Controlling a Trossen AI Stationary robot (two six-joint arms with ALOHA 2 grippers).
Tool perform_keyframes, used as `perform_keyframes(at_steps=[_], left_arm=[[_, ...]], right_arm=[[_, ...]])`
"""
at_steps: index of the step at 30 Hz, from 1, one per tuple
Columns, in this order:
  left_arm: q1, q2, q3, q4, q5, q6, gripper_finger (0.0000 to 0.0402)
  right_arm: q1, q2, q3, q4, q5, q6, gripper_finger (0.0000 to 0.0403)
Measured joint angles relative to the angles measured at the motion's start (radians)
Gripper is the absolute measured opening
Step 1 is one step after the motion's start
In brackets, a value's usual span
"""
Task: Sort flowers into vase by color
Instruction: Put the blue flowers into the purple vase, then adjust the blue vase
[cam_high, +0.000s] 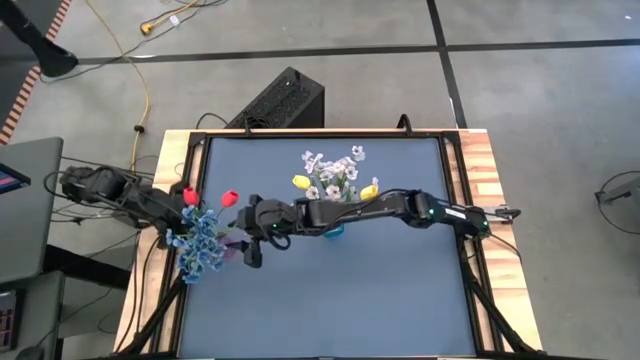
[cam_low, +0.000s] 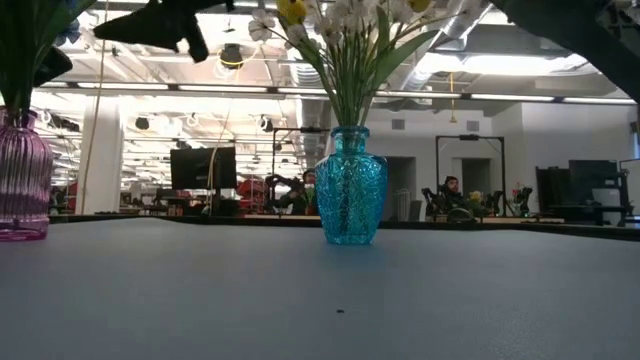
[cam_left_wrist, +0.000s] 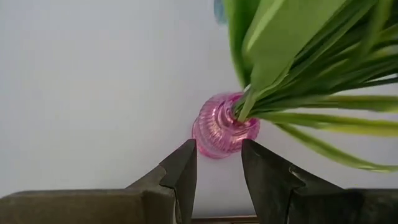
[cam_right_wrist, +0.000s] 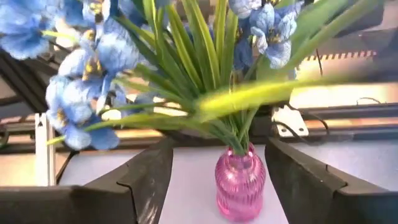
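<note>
Two arms reach over the dark table (cam_high: 330, 290), the right arm crossing above the teal vase (cam_low: 350, 186), partly hiding it from overhead. White sprays (cam_high: 332, 170) and yellow tulips (cam_high: 301, 182) stand in it. Blue sprays (cam_high: 200, 245) and red tulips (cam_high: 228, 198) fill the pink vase (cam_right_wrist: 239, 182), cut off at the low view's edge. Right gripper (cam_right_wrist: 214, 180) fingers are wide apart, empty, near it. Left gripper (cam_left_wrist: 219, 171), narrowly parted and empty, hangs above it. People sit in the office beyond.

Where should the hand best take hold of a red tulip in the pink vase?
Probably the thin green stem just under the red tulip, coming from above. Both red heads stand at the edge of the blue flowers in the pink vase, so their stems look reachable without crushing blossoms.
</note>
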Motion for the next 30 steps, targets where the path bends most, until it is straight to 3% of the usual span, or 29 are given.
perform_keyframes(at_steps=[14,24,30], left_arm=[[0.0,0.0,0.205,-0.047,-0.016,0.027,0.0114],[0.0,0.0,0.413,-0.11,-0.195,0.058,0.0114],[0.0,-0.006,0.426,-0.027,-0.244,0.132,0.0114]], right_arm=[[0.01,-0.202,0.0,-0.27,0.001,0.007,0.0282],[0.001,-0.383,0.0,-0.564,0.002,0.01,0.0282],[-0.026,-0.473,-0.006,-0.72,0.002,0.027,0.0282]])
